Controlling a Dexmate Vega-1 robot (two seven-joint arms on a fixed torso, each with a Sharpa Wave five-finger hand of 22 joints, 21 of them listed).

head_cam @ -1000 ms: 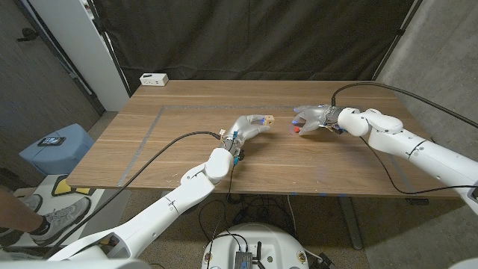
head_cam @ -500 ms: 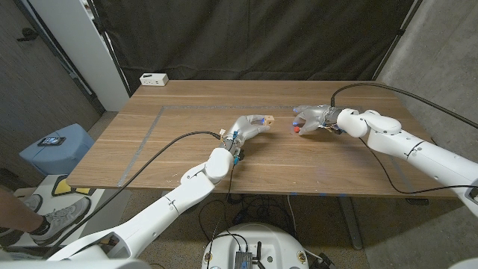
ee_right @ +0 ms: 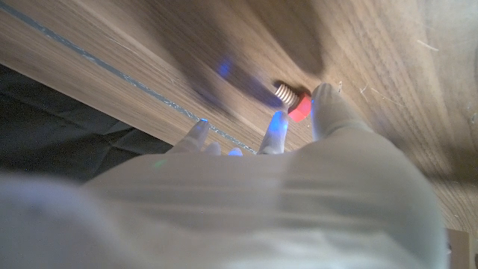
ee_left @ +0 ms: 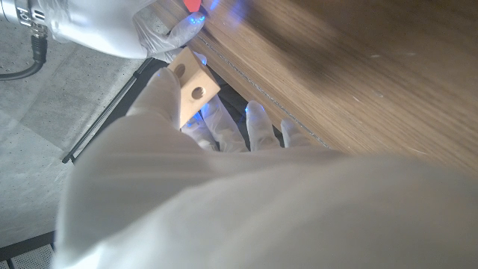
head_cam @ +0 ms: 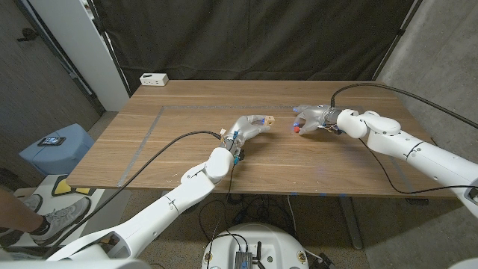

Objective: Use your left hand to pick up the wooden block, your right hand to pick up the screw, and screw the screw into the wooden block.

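My left hand (head_cam: 246,128) holds a small pale wooden block (head_cam: 267,119) just above the middle of the table. In the left wrist view the wooden block (ee_left: 193,86) shows two round holes and sits between the fingers of my left hand (ee_left: 224,187). My right hand (head_cam: 315,117) hovers a short way to the right of the block and reaches for a screw (head_cam: 296,128) with a red head. The right wrist view shows the screw (ee_right: 296,103) between the fingertips of my right hand (ee_right: 261,202), its threaded shank pointing away. A small gap separates screw and block.
The wooden table (head_cam: 187,149) carries a white box (head_cam: 154,78) at its back left corner. A black curtain hangs behind the table. On the floor to the left stands a blue box (head_cam: 56,146), and a person's shoe (head_cam: 45,220) is near it.
My right hand has crept slightly left toward the block. My left hand and the block have stayed put.
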